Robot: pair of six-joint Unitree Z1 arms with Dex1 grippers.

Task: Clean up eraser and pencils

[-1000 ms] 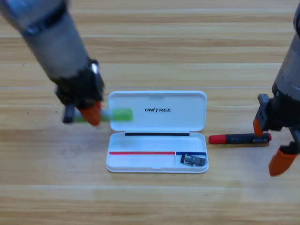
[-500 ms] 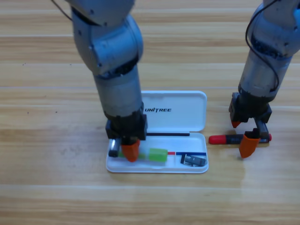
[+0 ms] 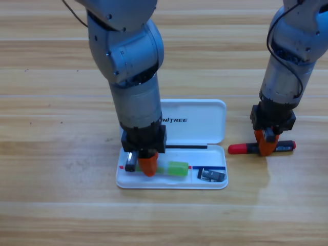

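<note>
We see the white case (image 3: 195, 134) lying open near the middle of the wooden counter (image 3: 51, 205), its lid folded back toward the top of the view and its shallow tray toward the bottom edge.

The left arm comes down from the upper left and stands almost upright over the tray's left half. Its left end effector (image 3: 147, 165) points down into the tray and grips the pale pen (image 3: 171, 168). An orange jaw presses against the pen's near side and the pen runs straight through the grip. The bright green end sticks out to the right of the jaw, and a dark stub shows at the left side of the end effector, just inside the tray's left wall. The pen lies lengthwise in the tray; we cannot tell whether it touches the tray floor.

The eraser (image 3: 211, 175) sits in the tray's lower right corner, apart from the pen's green end.

The red-and-black marker (image 3: 245, 149) lies on the counter just beside the case's right edge, lengthwise, with its red end toward the case. The right arm drops in from the upper right, and its right end effector (image 3: 267, 143) has narrowed onto the middle of the marker, with an orange jaw covering that part of the barrel. The marker's black end shows to the right of the jaw.
</note>
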